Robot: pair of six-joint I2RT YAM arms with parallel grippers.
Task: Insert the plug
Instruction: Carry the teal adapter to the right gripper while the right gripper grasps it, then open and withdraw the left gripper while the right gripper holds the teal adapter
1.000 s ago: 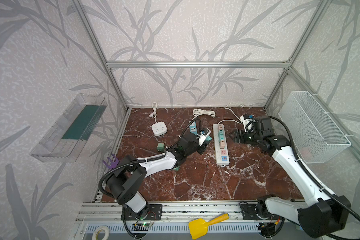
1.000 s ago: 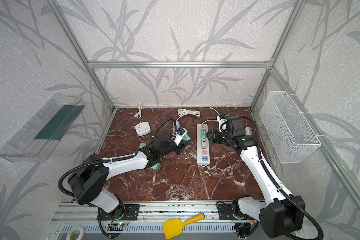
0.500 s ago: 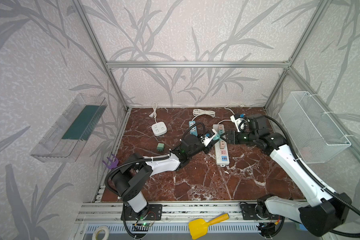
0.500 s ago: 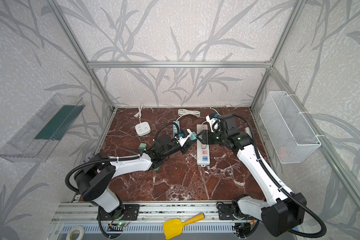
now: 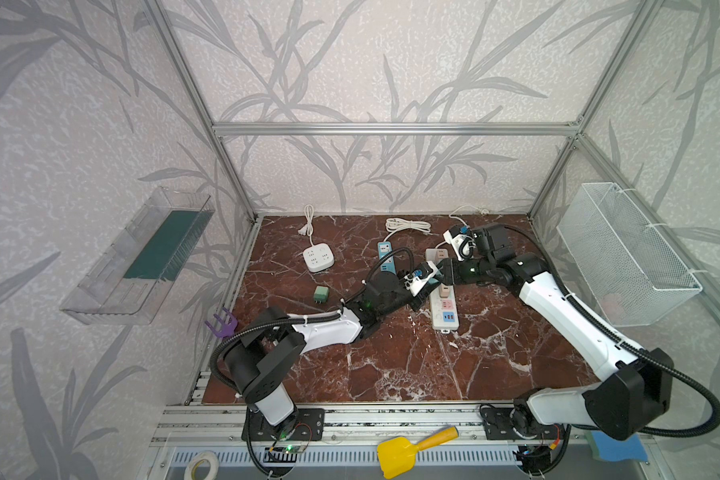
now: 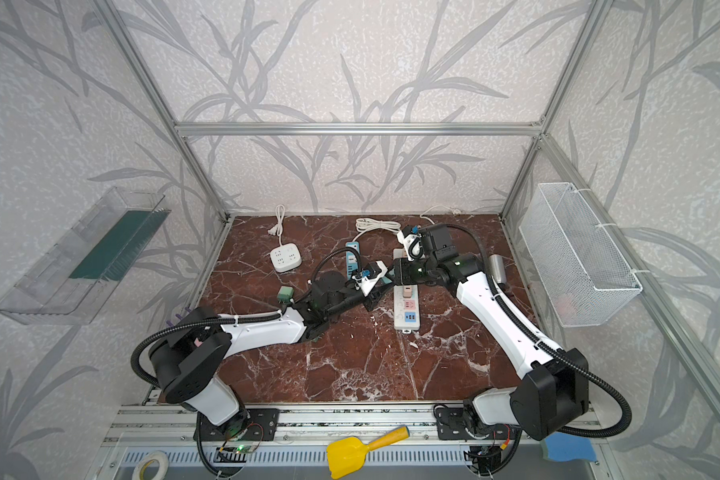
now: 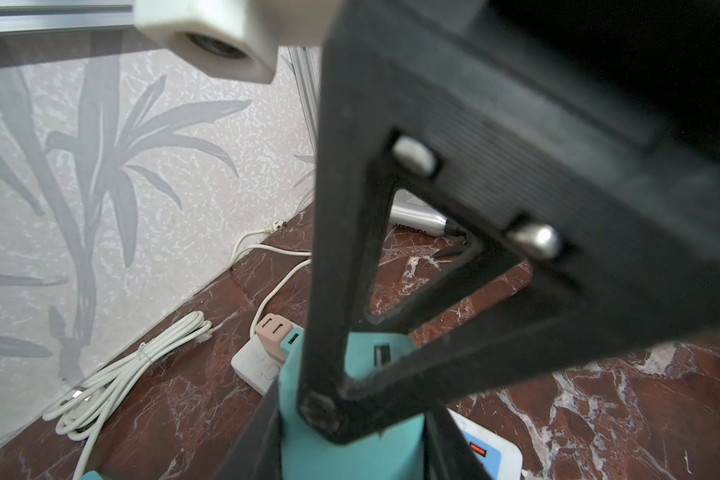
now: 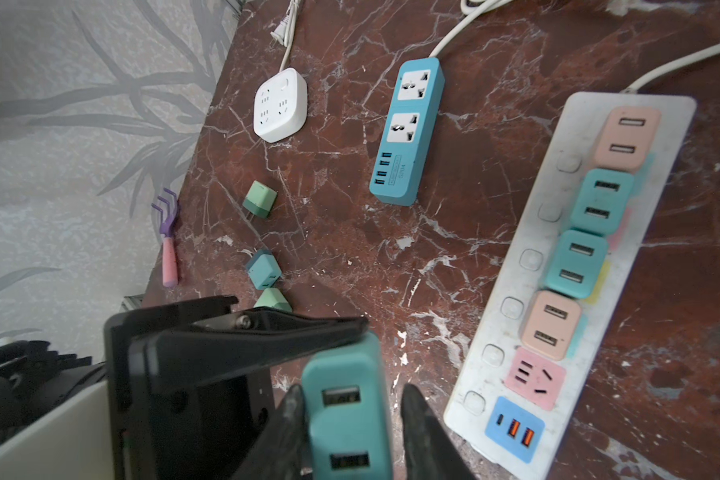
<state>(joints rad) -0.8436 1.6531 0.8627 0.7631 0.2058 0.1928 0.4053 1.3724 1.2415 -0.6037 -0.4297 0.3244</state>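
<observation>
White arms (image 5: pixel 329 330), black joints, cables

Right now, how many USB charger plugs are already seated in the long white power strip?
4 on the long white power strip, in a row from its corded end: pink, teal, teal, pink. Pink socket beyond is empty.

red marble tabletop (image 5: pixel 391 365) with power strips (image 5: pixel 443 299), loose chargers (image 5: pixel 321 294), coiled cable (image 5: pixel 408 225)

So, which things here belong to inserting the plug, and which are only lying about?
Job: teal plug, white power strip.
Lying about: blue power strip, square socket, green adapter, purple fork, yellow scoop, wire basket.
</observation>
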